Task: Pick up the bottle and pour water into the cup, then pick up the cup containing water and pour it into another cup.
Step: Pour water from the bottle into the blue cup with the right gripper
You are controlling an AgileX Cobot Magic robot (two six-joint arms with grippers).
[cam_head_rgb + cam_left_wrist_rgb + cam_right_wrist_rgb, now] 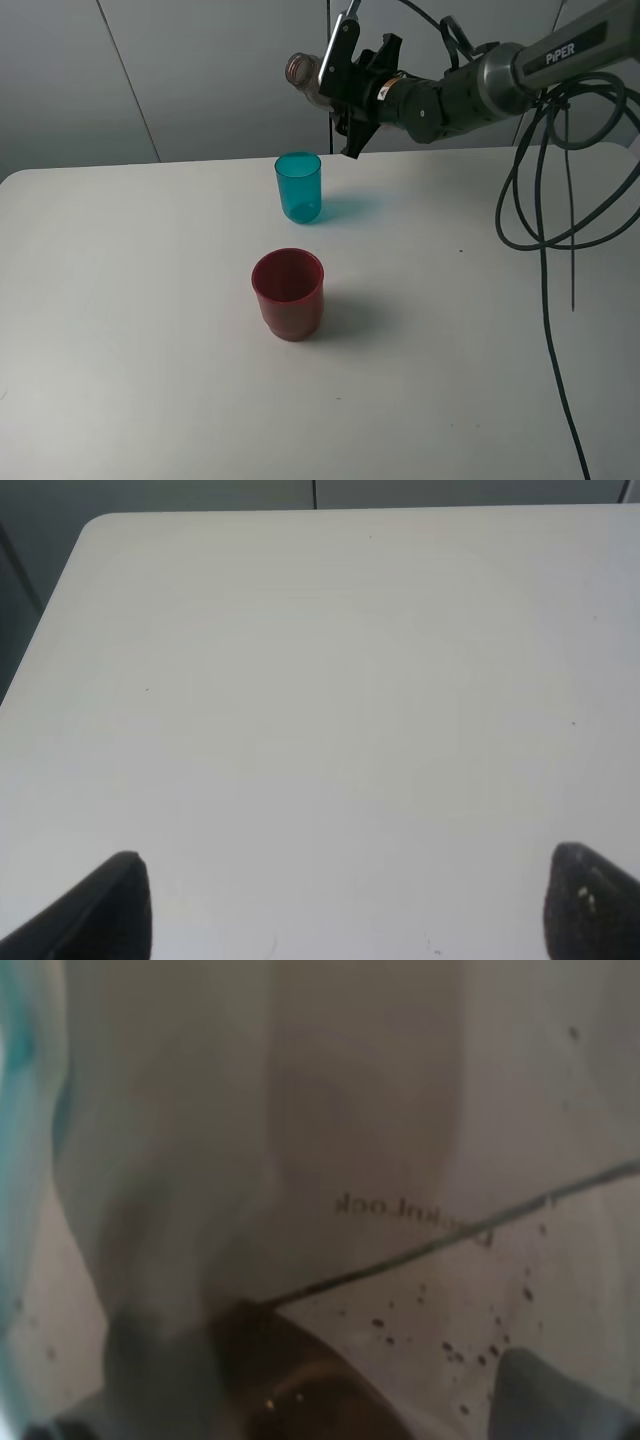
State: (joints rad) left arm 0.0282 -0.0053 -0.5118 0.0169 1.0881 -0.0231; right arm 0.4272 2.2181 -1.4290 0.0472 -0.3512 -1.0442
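The white table (120, 330) carries both cups. Near its far edge the right gripper (338, 72) is clamped on the smoky bottle (303, 85), holding it in the air tipped almost level. The bottle's open mouth points left, above and just behind the teal cup (299, 187). The right wrist view shows dark specks on the bottle's wall, but what is inside cannot be told. The wider red cup (288, 290) stands upright nearer the camera, apart from the upright teal cup. Whether either cup holds water cannot be made out. The left gripper (350, 910) hangs released over the table, its fingertips wide apart.
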